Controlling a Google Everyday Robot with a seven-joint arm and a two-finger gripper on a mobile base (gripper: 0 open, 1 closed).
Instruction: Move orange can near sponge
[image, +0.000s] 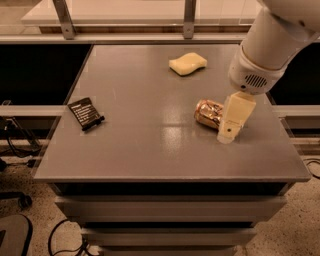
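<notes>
Grey counter (150, 155) is carrying the orange can (208, 112) on its side, well apart from the sponge (188, 63). The pincer (229, 131) is hanging over the can's right end, and I cannot tell its grip state. Centring across the barrel should be guarding against rolling.

Low over the desk (150, 150), across the right end of the can (207, 112): tool (227, 136), blocking that side. Above it, bulky arm (265, 55), closing off the right edge. Between can and sponge (187, 63), only bare desk. Far left, black packet (86, 113), well apart from that lane. Beyond the far edge, rail posts (189, 17).
</notes>
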